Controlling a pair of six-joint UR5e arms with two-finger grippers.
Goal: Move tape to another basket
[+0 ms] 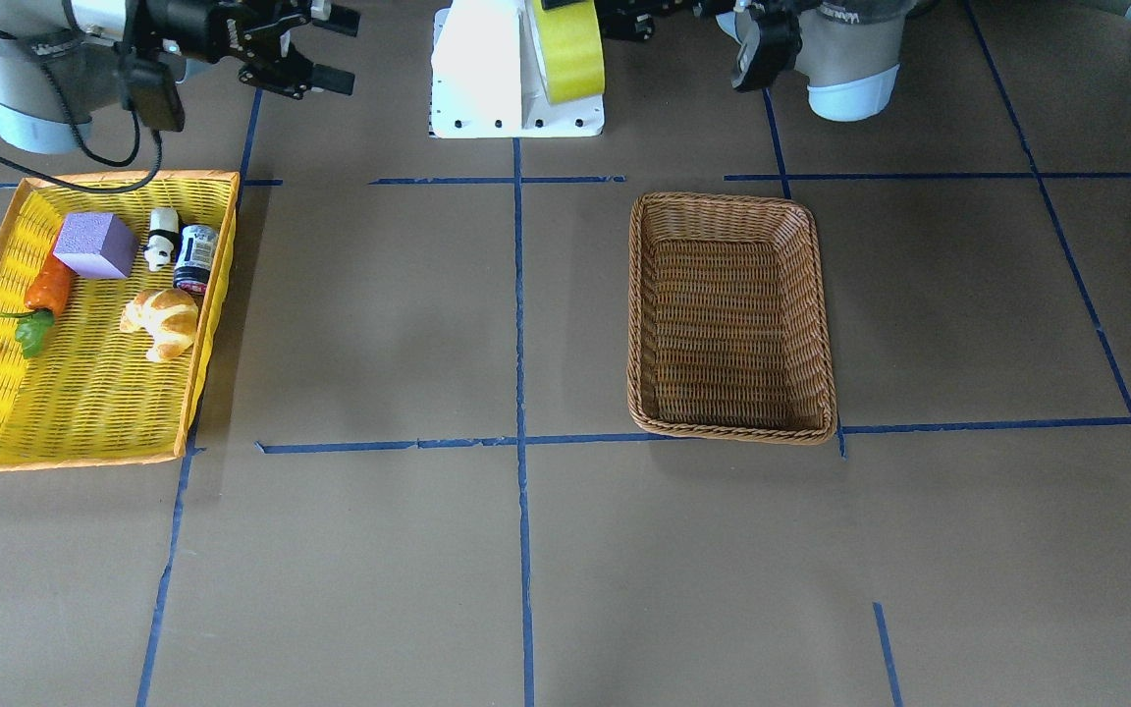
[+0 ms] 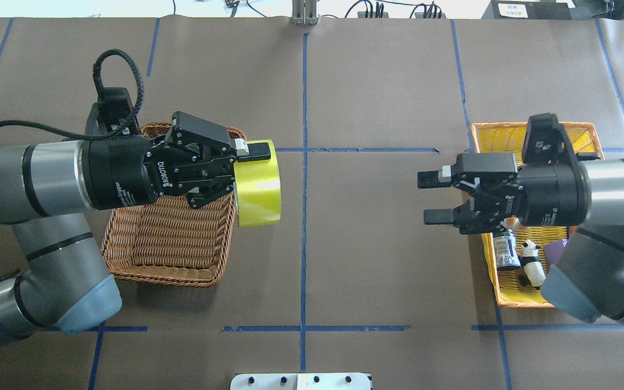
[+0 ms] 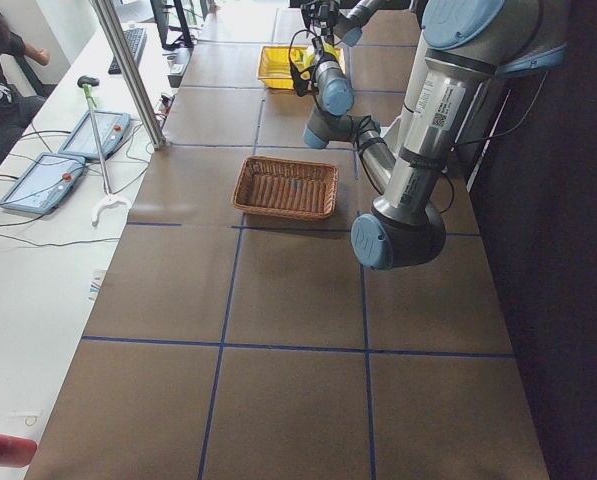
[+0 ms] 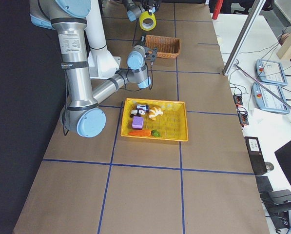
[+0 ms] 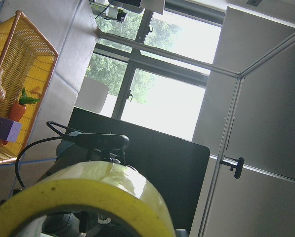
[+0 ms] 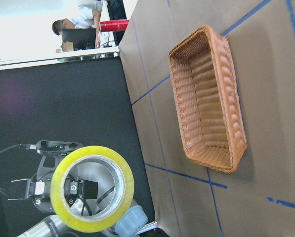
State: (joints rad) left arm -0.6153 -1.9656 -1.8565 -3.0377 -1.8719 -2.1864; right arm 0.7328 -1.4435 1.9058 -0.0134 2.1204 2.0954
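Overhead exterior view: the tape [image 2: 258,184] hangs in the air, off the counter [image 2: 377,260], over the brown basket's inner long rim, the side facing the counter's middle. Its open core points toward the counter's right end. The left hand [image 2: 252,157] pinches the roll's wall. One finger lies on the outside at the top, and in the right wrist view the other finger shows inside the core. The basket [image 2: 166,238] sits in the counter's left half with nothing in it. The right hand [image 2: 428,198] hovers well apart from the tape, fingers spread and holding nothing, pointing at the roll. Under that arm, near the counter's right end, a yellow tray [image 1: 84,412] holds a purple block [image 1: 94,245], carrot [image 1: 48,287], croissant [image 1: 163,322], panda figure [image 1: 162,239] and small jar [image 1: 196,258].
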